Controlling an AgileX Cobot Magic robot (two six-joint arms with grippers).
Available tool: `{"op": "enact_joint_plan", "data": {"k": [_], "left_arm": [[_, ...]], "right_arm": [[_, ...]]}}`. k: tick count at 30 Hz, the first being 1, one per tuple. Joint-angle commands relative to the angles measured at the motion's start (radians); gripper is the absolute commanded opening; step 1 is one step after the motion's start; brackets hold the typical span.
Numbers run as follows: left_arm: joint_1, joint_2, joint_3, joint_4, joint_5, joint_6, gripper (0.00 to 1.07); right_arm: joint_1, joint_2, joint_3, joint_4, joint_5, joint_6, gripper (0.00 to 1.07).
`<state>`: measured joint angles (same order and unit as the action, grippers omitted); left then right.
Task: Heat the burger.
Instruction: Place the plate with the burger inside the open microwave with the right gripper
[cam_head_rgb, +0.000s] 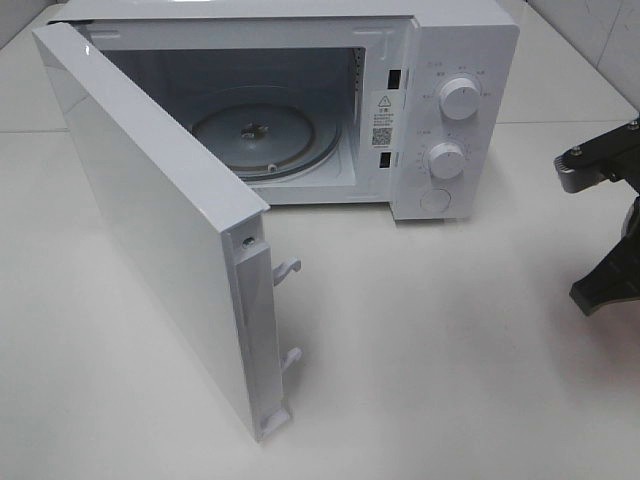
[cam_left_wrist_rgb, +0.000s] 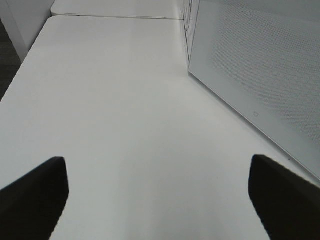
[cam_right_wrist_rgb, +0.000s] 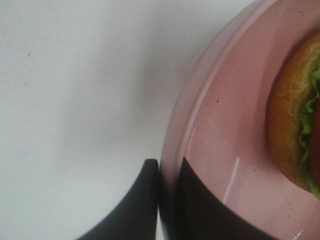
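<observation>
The microwave (cam_head_rgb: 440, 60) was found with its door (cam_head_rgb: 150, 230) swung wide out in front of it, and the turntable (cam_head_rgb: 265, 135) inside was bare. The opening step could therefore be judged done, while nothing had yet been loaded. The burger (cam_right_wrist_rgb: 290, 125) was seen only in the right wrist view, lying on a pink plate (cam_right_wrist_rgb: 225, 125). Neither was shown in the high view, so it could only be said that both were outside the microwave, most likely off to its knob side, where the right arm (cam_head_rgb: 610, 230) was cut by the frame edge. The right gripper (cam_right_wrist_rgb: 167, 162) was clenched on the plate's rim, with one finger set on each side of it. Whether the plate was resting on the table (cam_head_rgb: 450, 350) or lifted clear could not be told. The left gripper (cam_left_wrist_rgb: 157, 165) was held released, its fingers spread wide with nothing between them, low over the table just beside the microwave's door. Most of the task was judged to be left: the plate had to be carried past the door and set on the turntable, the door shut, and the knobs (cam_head_rgb: 459, 98) turned — none of it begun, as far as could be seen.
</observation>
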<state>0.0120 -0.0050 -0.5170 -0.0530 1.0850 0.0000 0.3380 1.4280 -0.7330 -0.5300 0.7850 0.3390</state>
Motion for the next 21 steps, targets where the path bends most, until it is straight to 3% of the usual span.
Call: {"op": "enact_joint_plan", "data": {"k": [1,8,21], "left_arm": [[0.001,-0.004,0.000,-0.004,-0.015,0.006,0.90],[0.001,-0.004,0.000,-0.004,-0.015,0.006,0.90],[0.001,-0.004,0.000,-0.004,-0.015,0.006,0.90]], "right_arm": [[0.017,-0.020,-0.001,-0.056,0.039,0.012,0.00],[0.017,-0.037,0.020,-0.071,0.020,0.001,0.00],[0.017,-0.181,0.159,-0.112,-0.046,-0.056,0.00]]}}
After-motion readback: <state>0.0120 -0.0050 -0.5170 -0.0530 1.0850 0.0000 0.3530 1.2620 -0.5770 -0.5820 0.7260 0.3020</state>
